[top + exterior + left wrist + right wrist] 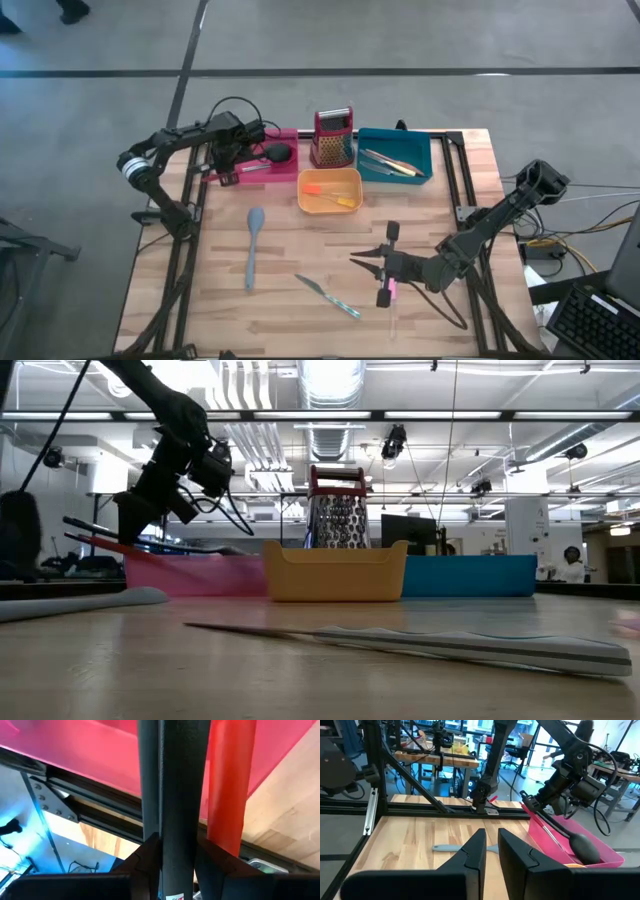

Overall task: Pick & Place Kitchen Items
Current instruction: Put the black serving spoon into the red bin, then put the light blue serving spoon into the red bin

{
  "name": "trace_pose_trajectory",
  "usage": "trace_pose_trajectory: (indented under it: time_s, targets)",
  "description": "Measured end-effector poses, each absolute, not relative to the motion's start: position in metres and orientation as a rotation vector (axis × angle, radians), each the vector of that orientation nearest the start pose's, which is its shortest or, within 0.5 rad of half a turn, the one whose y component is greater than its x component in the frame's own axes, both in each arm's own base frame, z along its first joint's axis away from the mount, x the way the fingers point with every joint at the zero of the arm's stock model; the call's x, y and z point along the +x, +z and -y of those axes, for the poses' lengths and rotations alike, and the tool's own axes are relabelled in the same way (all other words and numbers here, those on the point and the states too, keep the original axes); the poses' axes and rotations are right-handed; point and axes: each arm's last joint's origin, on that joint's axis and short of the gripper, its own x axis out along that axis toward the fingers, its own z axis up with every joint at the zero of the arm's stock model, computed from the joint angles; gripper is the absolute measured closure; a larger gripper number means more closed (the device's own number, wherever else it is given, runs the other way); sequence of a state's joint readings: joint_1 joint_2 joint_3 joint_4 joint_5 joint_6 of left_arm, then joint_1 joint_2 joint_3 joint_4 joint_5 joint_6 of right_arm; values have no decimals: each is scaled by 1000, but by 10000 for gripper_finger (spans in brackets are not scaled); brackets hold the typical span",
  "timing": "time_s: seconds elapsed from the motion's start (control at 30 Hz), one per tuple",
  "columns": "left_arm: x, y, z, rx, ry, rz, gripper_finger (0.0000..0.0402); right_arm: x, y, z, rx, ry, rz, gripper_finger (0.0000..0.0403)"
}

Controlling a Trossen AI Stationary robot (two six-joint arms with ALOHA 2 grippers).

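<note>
High view: black spoon (272, 153) in pink tray (286, 172)

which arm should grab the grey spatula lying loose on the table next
Probably the left. The grey spatula lies on the left half, nearer that arm, though the left gripper sits at the pink tray with a black handle between its fingers. The right gripper hangs farther off, near the knife.

Bright, even ceiling strip lights (330, 415) glare at the low view's top; its foreground knife (450, 645) lies blurred.
</note>
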State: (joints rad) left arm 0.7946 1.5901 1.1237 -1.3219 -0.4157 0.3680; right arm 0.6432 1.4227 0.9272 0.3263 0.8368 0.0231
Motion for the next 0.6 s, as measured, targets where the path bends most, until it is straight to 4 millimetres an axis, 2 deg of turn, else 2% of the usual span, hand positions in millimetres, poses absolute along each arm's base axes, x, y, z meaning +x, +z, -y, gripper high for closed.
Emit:
trace_pose_trajectory:
  time_s: [0.13,0.3,0.33,0.5,0.6]
  targets:
    - [167,215,-189,-120,487,-1967,310,262,286,-169,-91,-195,-123,367]
    - [166,215,-191,-77,557,-1996,310,262,286,-169,-91,-195,-123,370]
    - [166,216,-191,-75,571,-1994,300,262,286,-169,-91,-195,-123,368]
    - [164,218,-189,-109,615,-2002,180,262,286,-169,-114,-193,-125,352]
    - [164,218,-189,-144,650,-1991,131,262,287,-169,-143,-192,-126,339]
